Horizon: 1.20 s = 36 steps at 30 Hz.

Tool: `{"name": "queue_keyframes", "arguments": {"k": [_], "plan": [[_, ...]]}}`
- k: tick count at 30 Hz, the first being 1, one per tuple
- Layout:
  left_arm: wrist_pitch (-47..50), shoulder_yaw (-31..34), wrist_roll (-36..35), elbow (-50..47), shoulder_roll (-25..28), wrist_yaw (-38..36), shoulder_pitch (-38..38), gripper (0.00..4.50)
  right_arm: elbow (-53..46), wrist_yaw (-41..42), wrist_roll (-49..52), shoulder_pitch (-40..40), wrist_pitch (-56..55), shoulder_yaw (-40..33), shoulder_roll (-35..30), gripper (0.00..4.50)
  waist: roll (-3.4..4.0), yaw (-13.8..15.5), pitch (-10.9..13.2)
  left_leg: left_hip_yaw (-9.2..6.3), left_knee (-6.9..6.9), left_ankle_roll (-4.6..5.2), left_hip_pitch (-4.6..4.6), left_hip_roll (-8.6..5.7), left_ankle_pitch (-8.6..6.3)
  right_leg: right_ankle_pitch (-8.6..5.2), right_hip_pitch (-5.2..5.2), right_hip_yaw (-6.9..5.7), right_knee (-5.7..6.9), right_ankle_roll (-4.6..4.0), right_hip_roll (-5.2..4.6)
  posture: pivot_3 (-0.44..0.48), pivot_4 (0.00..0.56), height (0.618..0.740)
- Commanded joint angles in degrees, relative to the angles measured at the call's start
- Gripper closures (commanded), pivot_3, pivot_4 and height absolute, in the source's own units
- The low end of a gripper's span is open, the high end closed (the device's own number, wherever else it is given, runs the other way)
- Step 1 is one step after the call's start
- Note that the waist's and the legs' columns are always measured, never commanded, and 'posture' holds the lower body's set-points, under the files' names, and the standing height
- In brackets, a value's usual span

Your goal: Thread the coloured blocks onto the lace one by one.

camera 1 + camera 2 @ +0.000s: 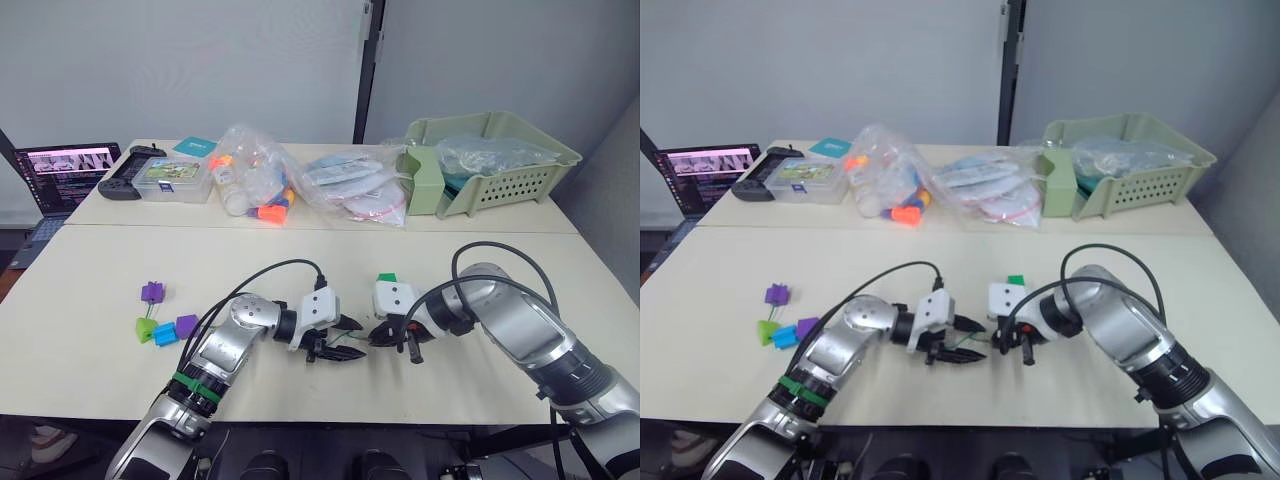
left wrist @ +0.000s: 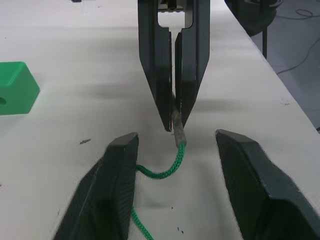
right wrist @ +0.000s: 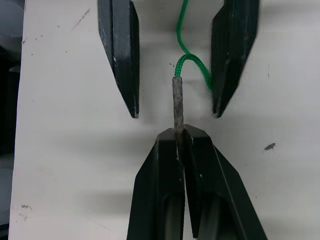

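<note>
At mid-counter (image 1: 100, 260) our right gripper (image 3: 180, 131) pinches the lace (image 2: 162, 172) tip while our left gripper (image 2: 175, 145) gapes wide around it; next we need a block, likely the dark green one (image 2: 16, 92).

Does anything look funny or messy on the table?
Nothing is spilled or broken. The right tool pinches the stiff tip of the green lace, while the open left tool waits around it. Only the dark green block sits unthreaded.

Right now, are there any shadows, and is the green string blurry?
In the right wrist view, soft grey shadows lie on the table beside the right hand, which pinches the lace tip, sharp there. In the left wrist view, the open left hand casts faint shadows and the lace looks crisp.
</note>
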Motion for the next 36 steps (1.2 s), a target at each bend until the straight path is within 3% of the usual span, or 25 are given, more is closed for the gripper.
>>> {"name": "queue_keyframes", "arguments": {"k": [1, 4, 21, 26, 30, 36], "plan": [[-0.19, 0.64, -1.03, -1.31, -0.65, -0.09, -0.76, 3.59, -1.17, -0.18, 0.26, -1.08, 0.43, -1.27, -0.74, 4.5, 0.0, 0.0, 0.0, 0.0, 0.0, 0.0, 0.0, 0.0, 0.0, 0.0, 0.0, 0.0, 0.0, 0.0, 0.01, 0.0, 0.15, 0.737], [0.16, 0.75, -1.27, -1.47, -0.76, -0.37, -0.89, 4.48, -1.28, -0.23, 0.34, -1.09, 0.59, -1.31, -0.78, 4.5, 0.0, 0.0, 0.0, -0.01, 0.0, 0.0, 0.0, 0.01, 0.0, 0.0, 0.0, 0.0, 0.0, 0.0, 0.02, 0.0, 0.15, 0.737], [-0.12, 0.99, -1.17, -0.68, -1.09, -0.58, -1.52, 4.48, -1.75, -0.59, 0.76, -0.94, 1.32, -1.82, -1.67, 4.5, 0.0, 0.0, 0.0, -0.02, 0.0, 0.0, 0.0, 0.01, 0.0, 0.0, 0.0, 0.01, 0.0, 0.0, 0.02, 0.0, 0.15, 0.737], [-0.65, 1.5, -0.8, -0.11, -0.59, -0.19, -1.48, 4.5, -3.16, 0.31, 3.29, 0.3, 2.42, -5.73, -5.17, 2.85, 0.0, 0.15, 0.0, -0.02, 0.0, 0.0, 0.0, 0.0, 0.0, 0.0, 0.01, 0.01, -0.02, 0.0, 0.01, 0.0, 0.15, 0.737], [-1.37, 2.16, -0.29, 0.75, 0.5, 0.11, -1.68, 4.5, -3.87, 0.4, 9.05, 3.5, 3.52, -13.93, -7.27, 1.51, 0.0, 0.08, 0.0, -0.03, -0.01, 0.0, 0.0, 0.01, 0.0, 0.0, 0.02, 0.01, -0.03, 0.0, 0.03, 0.0, 0.15, 0.737], [-1.6, 2.99, -0.51, 1.01, 1.57, -0.05, -1.38, 4.5, -2.55, -4.14, 11.6, 9.49, 1.93, -21.34, -7.35, 1.51, -0.01, 0.04, 0.0, -0.03, -0.02, 0.0, 0.0, 0.03, 0.0, 0.0, 0.02, 0.02, -0.03, 0.0, 0.05, 0.0, 0.15, 0.737]]}}
